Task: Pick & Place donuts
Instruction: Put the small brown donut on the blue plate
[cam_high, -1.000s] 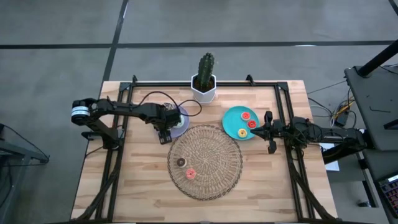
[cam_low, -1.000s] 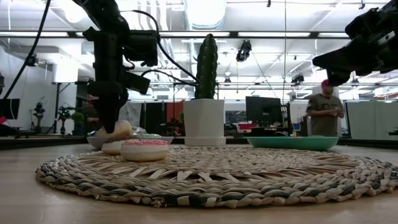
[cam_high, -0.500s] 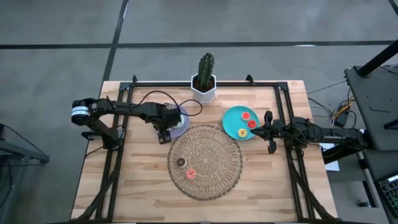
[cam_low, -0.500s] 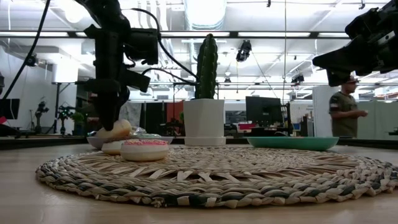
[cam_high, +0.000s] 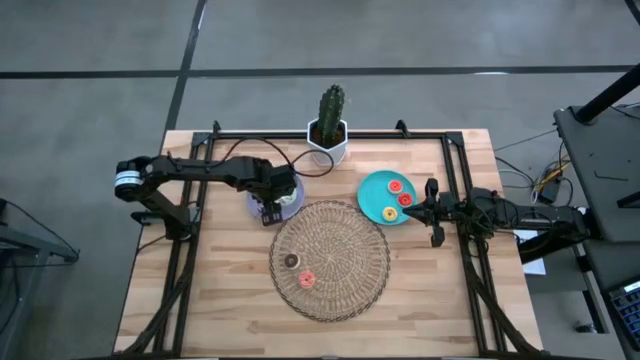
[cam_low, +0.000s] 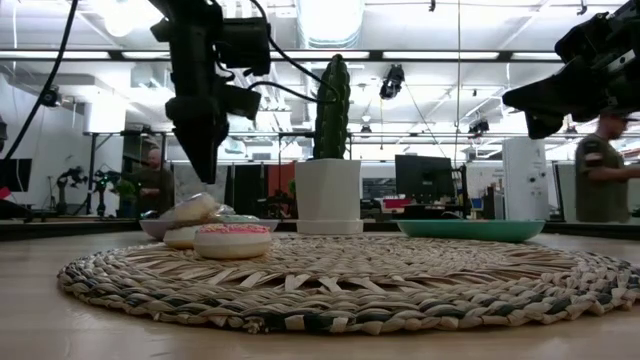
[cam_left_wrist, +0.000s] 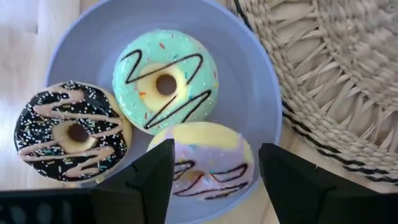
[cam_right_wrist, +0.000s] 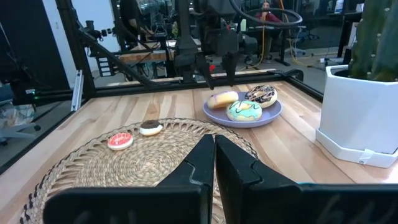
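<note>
Hovering my open left gripper (cam_left_wrist: 211, 177) over the lavender plate (cam_left_wrist: 255, 93), where three donuts (cam_left_wrist: 165, 84) sit, I judge the placing step finished; next, the pink donut (cam_high: 306, 279) on the wicker mat (cam_high: 345, 250). Right gripper (cam_high: 432, 213) waits shut.

2 black jointed arms (cam_high: 215, 173) with looping black cables (cam_high: 300, 170).

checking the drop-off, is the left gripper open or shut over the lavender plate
Open. In the left wrist view the left gripper has its two dark fingers spread apart above the lavender-iced donut on the round lavender plate.
</note>
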